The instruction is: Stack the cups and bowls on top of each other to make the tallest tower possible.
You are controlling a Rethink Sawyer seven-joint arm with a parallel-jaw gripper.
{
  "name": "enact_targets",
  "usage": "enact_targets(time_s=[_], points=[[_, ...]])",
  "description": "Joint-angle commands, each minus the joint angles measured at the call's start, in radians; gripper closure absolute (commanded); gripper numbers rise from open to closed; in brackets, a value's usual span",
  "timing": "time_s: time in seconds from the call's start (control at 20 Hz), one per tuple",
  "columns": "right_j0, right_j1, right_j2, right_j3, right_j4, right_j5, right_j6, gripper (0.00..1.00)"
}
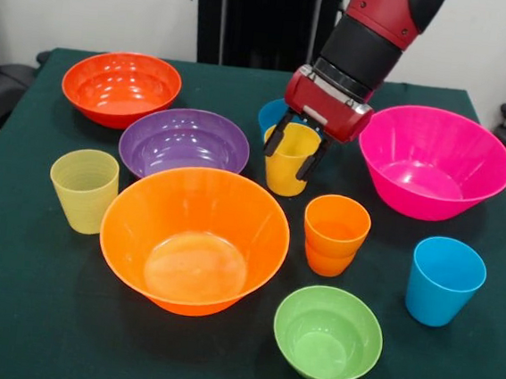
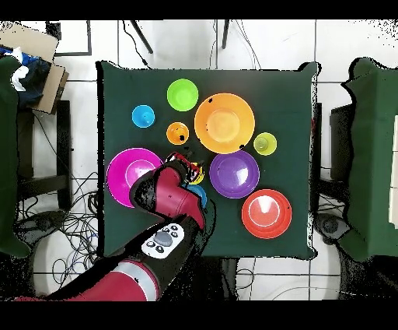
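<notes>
Lime bowl (image 1: 328, 333) sits nearest, on the green desk (image 1: 8, 309); behind, the hand (image 1: 294, 149) straddles the yellow cup (image 1: 289, 160), fingers (image 1: 313, 161) spread at its rim; orange cup (image 1: 335, 235), purple bowl (image 1: 184, 143) and pink bowl (image 1: 433, 161) stand close around.

The worktop (image 1: 8, 309) is dark green. At its centre sits the glossy large orange bowl (image 1: 194, 238); at 12 o'clock from it is the purple bowl (image 1: 184, 143), at 11 the red-orange bowl (image 1: 121, 87), at 9 the pale yellow-green ribbed cup (image 1: 83, 189). At 3 o'clock stands the orange cup (image 1: 335, 234), further out the sky blue cup (image 1: 444, 280); at 5 the lime green bowl (image 1: 328, 333); at 2 the hot pink bowl (image 1: 433, 160). The yellow cup (image 1: 289, 162) sits under the red-and-black claw (image 1: 292, 156).
</notes>
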Motion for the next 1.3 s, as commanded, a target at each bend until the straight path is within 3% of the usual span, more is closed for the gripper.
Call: enact_targets(time_s=[0.05, 0.55, 1.3], points=[[0.014, 0.013, 0.126, -0.001, -0.029, 0.010, 0.156, 0.00], [0.118, -0.039, 0.052, 0.059, 0.039, 0.138, 0.194, 0.00], [0.097, -0.161, 0.078, 0.182, -0.015, 0.160, 0.167, 0.00]])
